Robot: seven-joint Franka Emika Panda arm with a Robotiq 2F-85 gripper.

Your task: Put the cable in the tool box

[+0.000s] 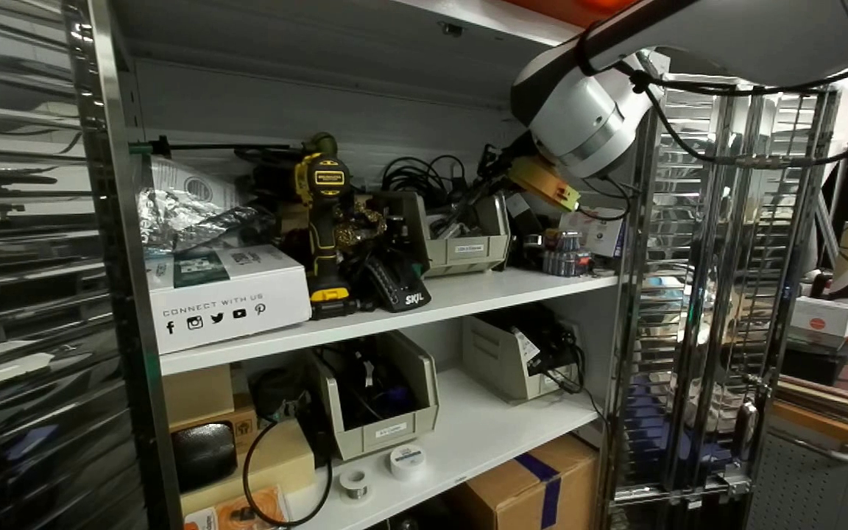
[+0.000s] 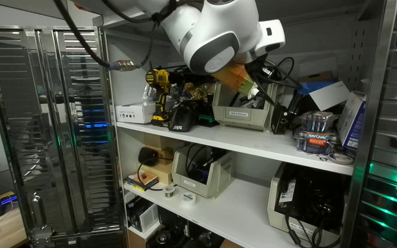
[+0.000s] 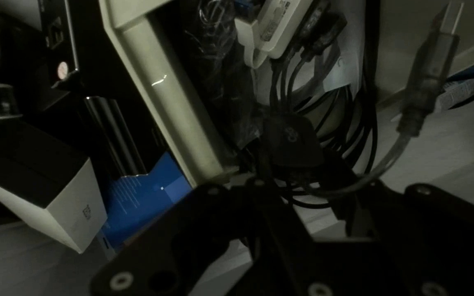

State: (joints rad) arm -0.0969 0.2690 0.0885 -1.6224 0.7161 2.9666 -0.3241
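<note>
In the wrist view my gripper (image 3: pixel 296 164) is shut around the black block of a cable (image 3: pixel 292 142). Its grey lead curves out to the right and ends in a USB plug (image 3: pixel 432 74). Black loops of cable show below and behind the block. In both exterior views the gripper (image 1: pixel 489 173) (image 2: pixel 258 67) is at the upper shelf, above and behind a grey bin labelled USB & Ethernet (image 1: pixel 468 250) (image 2: pixel 237 114). Dark cable loops (image 2: pixel 286 70) show beside the gripper. The bin's wall (image 3: pixel 167 94) is left of the fingers in the wrist view. The fingertips are partly dark.
A yellow drill (image 1: pixel 328 228) and a white box (image 1: pixel 232 294) stand left of the bin. Batteries (image 2: pixel 315 134) and a black box (image 2: pixel 281 119) stand to its right. Below are a middle bin (image 2: pixel 193 184) and a power-cord bin (image 2: pixel 274 210). Metal cabinet doors (image 1: pixel 711 294) flank the shelves.
</note>
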